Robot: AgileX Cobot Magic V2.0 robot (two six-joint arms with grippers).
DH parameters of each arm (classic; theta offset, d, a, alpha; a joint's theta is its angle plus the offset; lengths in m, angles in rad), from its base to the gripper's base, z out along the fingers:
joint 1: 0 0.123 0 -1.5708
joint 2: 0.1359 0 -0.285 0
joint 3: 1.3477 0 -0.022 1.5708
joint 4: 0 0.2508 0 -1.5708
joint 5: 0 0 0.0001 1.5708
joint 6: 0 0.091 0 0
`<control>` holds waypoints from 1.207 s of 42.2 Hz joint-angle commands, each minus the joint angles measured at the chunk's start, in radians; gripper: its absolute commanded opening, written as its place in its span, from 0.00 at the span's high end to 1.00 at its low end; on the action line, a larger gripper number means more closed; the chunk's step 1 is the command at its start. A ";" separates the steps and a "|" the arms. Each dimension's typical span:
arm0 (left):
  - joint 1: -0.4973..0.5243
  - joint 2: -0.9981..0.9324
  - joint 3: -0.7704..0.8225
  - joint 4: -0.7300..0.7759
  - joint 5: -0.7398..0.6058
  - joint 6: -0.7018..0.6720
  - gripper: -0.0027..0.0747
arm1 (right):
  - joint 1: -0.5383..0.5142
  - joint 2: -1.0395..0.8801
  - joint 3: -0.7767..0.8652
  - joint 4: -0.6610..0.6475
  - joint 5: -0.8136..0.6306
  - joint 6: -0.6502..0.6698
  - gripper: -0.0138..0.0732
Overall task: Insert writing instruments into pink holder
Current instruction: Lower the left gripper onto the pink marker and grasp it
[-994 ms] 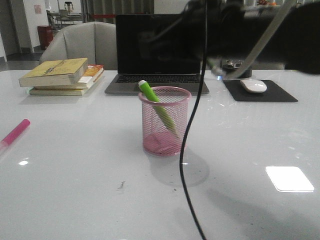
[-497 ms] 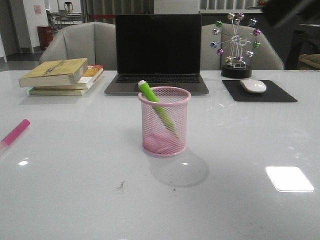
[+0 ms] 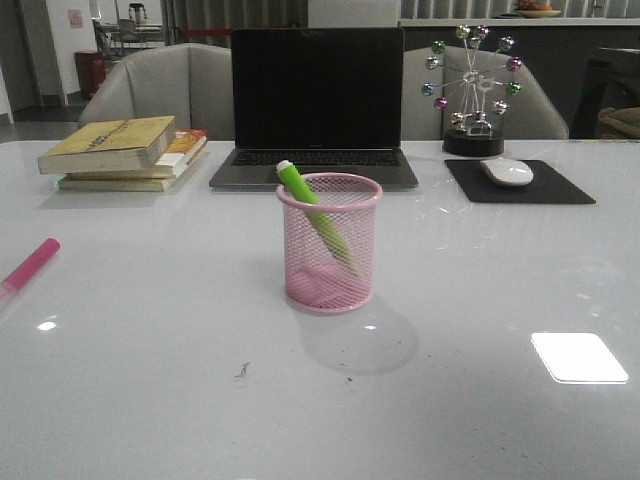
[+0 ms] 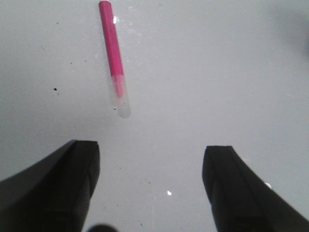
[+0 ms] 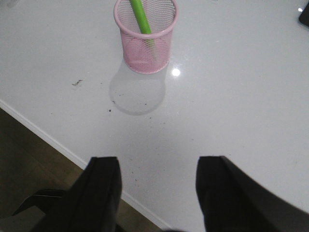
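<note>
The pink mesh holder stands mid-table with the lime green marker leaning inside it, its whitish end above the rim. The right wrist view shows the same holder and green marker ahead of my open right gripper, which hangs empty over the table's near edge. The pink-magenta marker lies flat at the table's left edge. In the left wrist view that pink marker lies a short way beyond my open, empty left gripper. Neither gripper appears in the front view.
An open, dark-screened laptop sits behind the holder. Stacked books lie at the back left. A white mouse on a black pad and a ball ornament stand at the back right. The table edge runs near my right gripper.
The right arm and its cable, which crossed the front view a second ago, have withdrawn out of that view. The holder and both markers have not moved.
</note>
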 commanded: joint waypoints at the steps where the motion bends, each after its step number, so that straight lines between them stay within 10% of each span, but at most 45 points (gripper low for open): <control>1: 0.030 0.073 -0.088 0.000 -0.044 -0.018 0.31 | 0.001 -0.004 -0.025 0.000 -0.057 -0.001 0.30; 51: 0.087 0.766 -0.649 0.008 0.010 -0.018 0.36 | 0.001 -0.004 -0.025 0.000 -0.057 -0.001 0.30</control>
